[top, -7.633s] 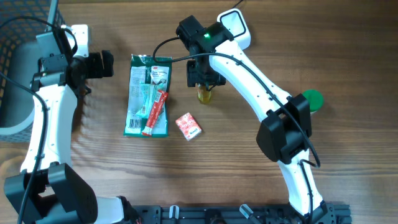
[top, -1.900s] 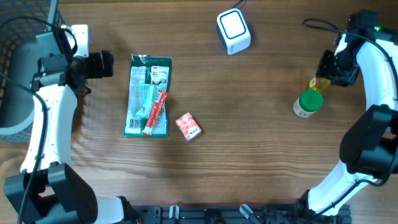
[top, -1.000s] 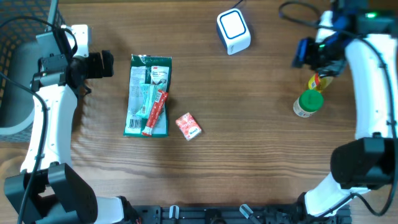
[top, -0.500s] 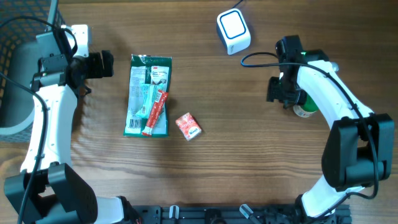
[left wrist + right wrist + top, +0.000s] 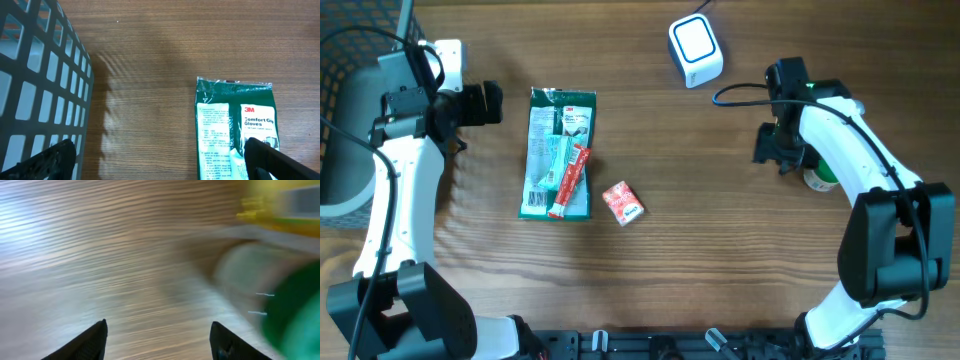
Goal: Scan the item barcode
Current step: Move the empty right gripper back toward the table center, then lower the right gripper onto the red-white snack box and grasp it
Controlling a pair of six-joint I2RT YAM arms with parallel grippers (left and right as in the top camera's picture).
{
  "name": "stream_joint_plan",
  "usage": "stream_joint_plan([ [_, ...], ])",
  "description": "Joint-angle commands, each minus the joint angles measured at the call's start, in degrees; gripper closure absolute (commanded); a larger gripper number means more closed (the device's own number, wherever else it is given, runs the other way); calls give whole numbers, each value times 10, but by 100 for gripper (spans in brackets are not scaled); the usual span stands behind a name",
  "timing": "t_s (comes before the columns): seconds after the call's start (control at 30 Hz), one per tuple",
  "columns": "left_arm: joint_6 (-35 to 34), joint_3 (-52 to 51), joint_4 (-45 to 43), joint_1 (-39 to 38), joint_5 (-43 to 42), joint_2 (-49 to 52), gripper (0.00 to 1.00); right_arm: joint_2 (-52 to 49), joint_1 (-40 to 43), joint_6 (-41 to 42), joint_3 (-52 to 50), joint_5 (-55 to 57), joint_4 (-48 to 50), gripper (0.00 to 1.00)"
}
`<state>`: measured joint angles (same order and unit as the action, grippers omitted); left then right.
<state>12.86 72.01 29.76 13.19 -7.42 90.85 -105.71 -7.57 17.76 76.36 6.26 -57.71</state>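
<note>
R side: the right pincer (image 5: 778, 152) hangs at 3 o'clock on the worktop (image 5: 700, 260), jaws partly apart with nothing between them. The wrist view is blurred; its fingertips (image 5: 97, 337) frame bare wood only.

The green-capped jar (image 5: 820, 181) stands just beside that pincer, at its 4 o'clock, half hidden under the arm in the overhead view. Cannot tell whether they touch. In the wrist view a yellow item (image 5: 280, 202) shows above the jar, too blurred to identify.

The scanner (image 5: 695, 50), a white cube, sits at the 12 o'clock edge of the worktop, at 11 o'clock from the right pincer and well apart from it.

L side: the left pincer (image 5: 488, 103) is at about 10 o'clock, jaws spread as wide as they go, empty, between the wire basket (image 5: 40, 75) and the glove pack (image 5: 560, 130).

A red tube (image 5: 570, 182) lies on the pack's lower half. A small red box (image 5: 623, 203) sits at the pack's 4 o'clock, near but not touching.
</note>
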Motion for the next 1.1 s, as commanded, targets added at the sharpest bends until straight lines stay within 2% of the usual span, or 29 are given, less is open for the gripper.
stream_joint_plan([
  [0.0,9,8,-2,2,-7,-7,0,0,-11,-48,0,-218,18,34],
  [0.07,9,8,-2,2,-7,-7,0,0,-38,-57,0,-331,42,32],
  [0.17,9,8,-2,2,-7,-7,0,0,-71,-56,0,-354,57,30],
  [0.23,9,8,-2,2,-7,-7,0,0,-101,-56,0,-353,63,25],
  [0.27,9,8,-2,2,-7,-7,0,0,-116,-56,0,-353,65,22],
  [0.33,9,8,-2,2,-7,-7,0,0,-140,-56,0,-353,65,0],
  [0.47,9,8,-2,2,-7,-7,0,0,-162,-56,0,-353,90,0],
  [0.87,9,8,-2,2,-7,-7,0,0,-162,-56,0,-311,242,0],
  [1.07,9,8,-2,2,-7,-7,0,0,-162,-56,0,-311,256,0],
])
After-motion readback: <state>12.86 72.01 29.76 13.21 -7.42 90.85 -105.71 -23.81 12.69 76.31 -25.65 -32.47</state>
